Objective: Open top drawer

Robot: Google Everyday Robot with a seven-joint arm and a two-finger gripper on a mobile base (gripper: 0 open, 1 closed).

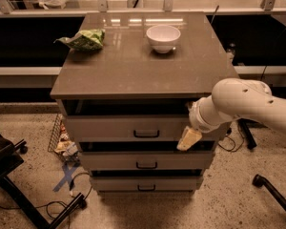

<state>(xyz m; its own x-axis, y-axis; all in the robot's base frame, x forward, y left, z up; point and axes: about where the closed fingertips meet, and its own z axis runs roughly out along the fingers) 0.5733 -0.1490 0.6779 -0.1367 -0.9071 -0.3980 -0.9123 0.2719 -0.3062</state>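
Observation:
The top drawer (pixel 109 127) is the uppermost of three pale grey drawer fronts under the brown cabinet top, with a small dark handle (pixel 146 134) at its middle. A dark gap shows above its front. My white arm comes in from the right. My gripper (pixel 188 139) hangs in front of the drawer's right end, to the right of the handle and apart from it, its pale tip pointing down and left.
A white bowl (pixel 163 37) and a green crumpled bag (pixel 84 39) sit on the cabinet top (pixel 133 66). Two lower drawers (pixel 146 164) sit below. A wire basket (pixel 62 140) and cables lie on the floor at left. A chair base (pixel 19 194) stands at bottom left.

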